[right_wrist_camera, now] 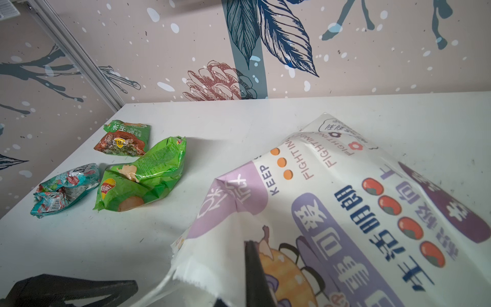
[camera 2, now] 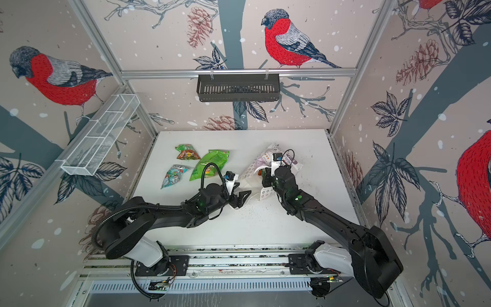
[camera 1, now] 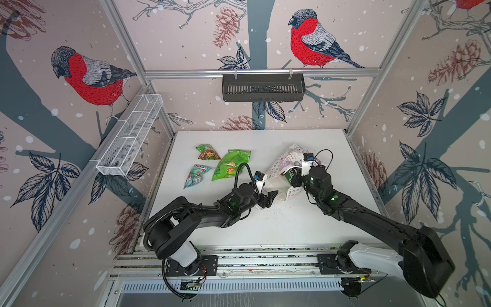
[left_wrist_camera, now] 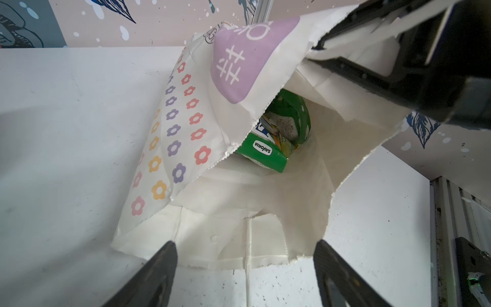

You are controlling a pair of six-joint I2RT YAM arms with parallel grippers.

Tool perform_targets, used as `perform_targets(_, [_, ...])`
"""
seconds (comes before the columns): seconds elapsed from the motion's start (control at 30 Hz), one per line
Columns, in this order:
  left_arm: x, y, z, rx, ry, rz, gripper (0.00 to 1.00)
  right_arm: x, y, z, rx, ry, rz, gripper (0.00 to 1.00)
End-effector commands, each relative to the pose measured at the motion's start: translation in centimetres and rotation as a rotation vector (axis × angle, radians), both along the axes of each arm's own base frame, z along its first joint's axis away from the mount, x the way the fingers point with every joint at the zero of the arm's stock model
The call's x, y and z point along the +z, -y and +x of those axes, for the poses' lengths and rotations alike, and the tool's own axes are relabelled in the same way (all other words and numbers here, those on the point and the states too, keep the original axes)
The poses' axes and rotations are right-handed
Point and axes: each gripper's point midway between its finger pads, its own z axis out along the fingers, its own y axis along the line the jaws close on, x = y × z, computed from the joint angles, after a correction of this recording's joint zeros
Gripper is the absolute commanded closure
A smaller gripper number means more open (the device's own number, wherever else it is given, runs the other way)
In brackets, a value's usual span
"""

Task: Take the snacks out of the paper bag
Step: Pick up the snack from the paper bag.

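Three snacks lie on the table, left of the paper bag, in both top views. Left wrist view: left gripper spread wide at the bag's mouth, green packet inside. Right wrist view: right gripper pinching the bag's edge.

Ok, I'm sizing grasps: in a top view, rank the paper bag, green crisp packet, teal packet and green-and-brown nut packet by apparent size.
1. paper bag, though the right arm hides part of it.
2. green crisp packet.
3. teal packet and green-and-brown nut packet look about alike; I would not rank them.
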Motion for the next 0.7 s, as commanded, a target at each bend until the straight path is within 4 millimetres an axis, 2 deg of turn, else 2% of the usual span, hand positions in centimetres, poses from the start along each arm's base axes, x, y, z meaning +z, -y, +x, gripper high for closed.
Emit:
perform_targets(0.0, [1.5,1.2,0.8,-0.008,0.041,-0.042,0.23,0.5,-0.1,-0.2,0.006,0.021,-0.006,1.0])
perform_targets(0.3, [0.3,3.0,2.2,-0.007,0.028,-0.039,0.29,0.7,-0.1,-0.5,0.011,0.034,-0.023,1.0])
perform_targets(0.67, [-0.2,4.4,4.8,0.058,0.037,-0.041,0.22,0.9,0.0,-0.7,0.017,0.044,-0.006,1.0])
